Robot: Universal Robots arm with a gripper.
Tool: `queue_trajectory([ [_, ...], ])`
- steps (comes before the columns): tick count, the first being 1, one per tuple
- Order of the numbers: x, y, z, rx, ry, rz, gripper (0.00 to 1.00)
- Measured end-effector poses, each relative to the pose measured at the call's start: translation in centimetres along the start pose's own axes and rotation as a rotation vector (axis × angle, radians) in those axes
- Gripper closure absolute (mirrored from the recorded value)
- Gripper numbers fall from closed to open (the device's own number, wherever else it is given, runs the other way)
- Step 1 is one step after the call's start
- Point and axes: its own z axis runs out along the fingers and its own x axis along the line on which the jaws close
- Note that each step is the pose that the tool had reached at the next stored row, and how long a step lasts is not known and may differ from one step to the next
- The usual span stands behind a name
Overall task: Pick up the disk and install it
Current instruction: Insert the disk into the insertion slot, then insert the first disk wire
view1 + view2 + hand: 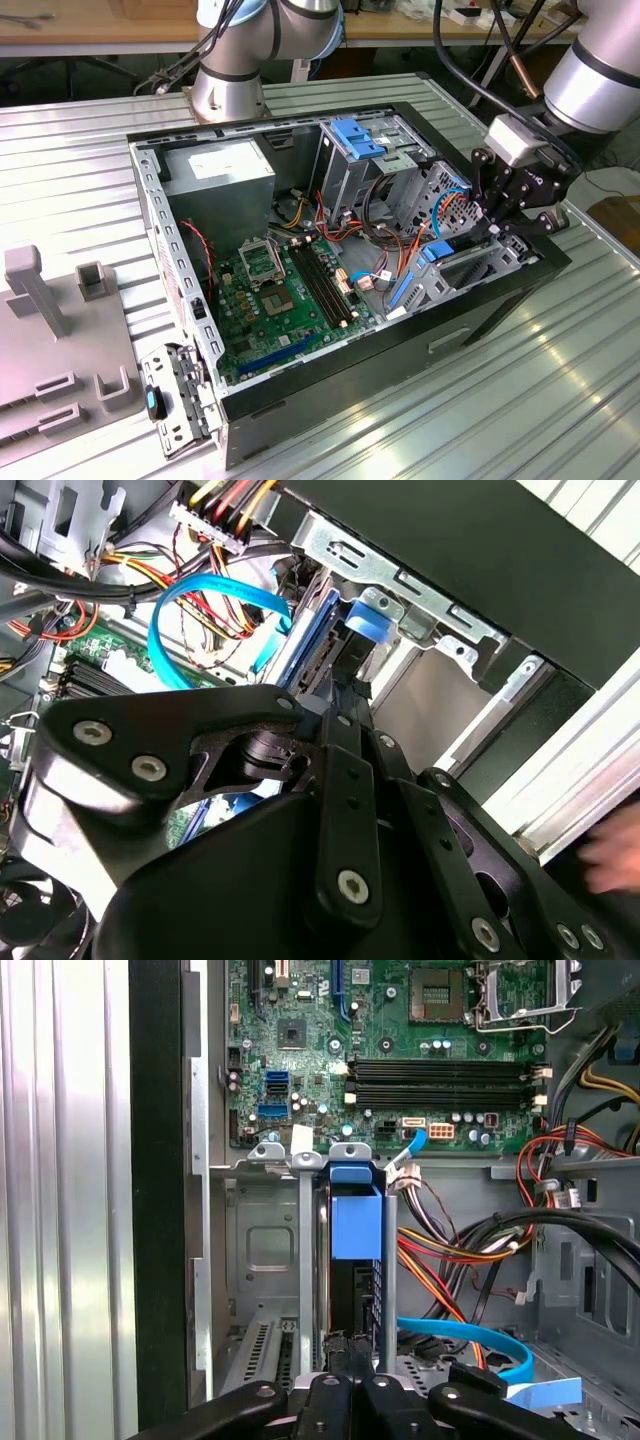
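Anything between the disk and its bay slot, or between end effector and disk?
Nothing visible. The silver-grey disk in its blue plastic carrier already stands between the grey metal cage rails, the end effector at it. The flat blue cable and orange wires lie beside the cage.

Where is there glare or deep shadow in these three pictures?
Exterior view: the ribbed metal table throws strong glare at the exterior view's right. First wrist view: the table is washed out, while the motherboard is evenly lit. Second wrist view: the gripper looks dark before the well-lit cables.
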Motion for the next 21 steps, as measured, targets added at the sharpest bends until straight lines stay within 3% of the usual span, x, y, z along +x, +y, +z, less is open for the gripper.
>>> queue_trajectory([
  [6, 0.00, -0.06, 0.01, 0.0000, 0.0000, 0.000, 0.89],
  [8, -0.04, -0.10, -1.31, 0.0000, 0.0001, 0.000, 0.89],
  [10, -0.08, -0.17, -3.06, 0.0000, 0.0001, 0.000, 0.89],
  [12, -0.11, -0.21, -4.11, -0.0004, -0.0003, -0.012, 0.89],
  [18, -0.11, -0.21, -4.13, -0.0037, -0.0052, -0.145, 0.89],
  [21, -0.14, -0.48, -4.05, -0.0046, -0.0069, -0.188, 0.89],
])
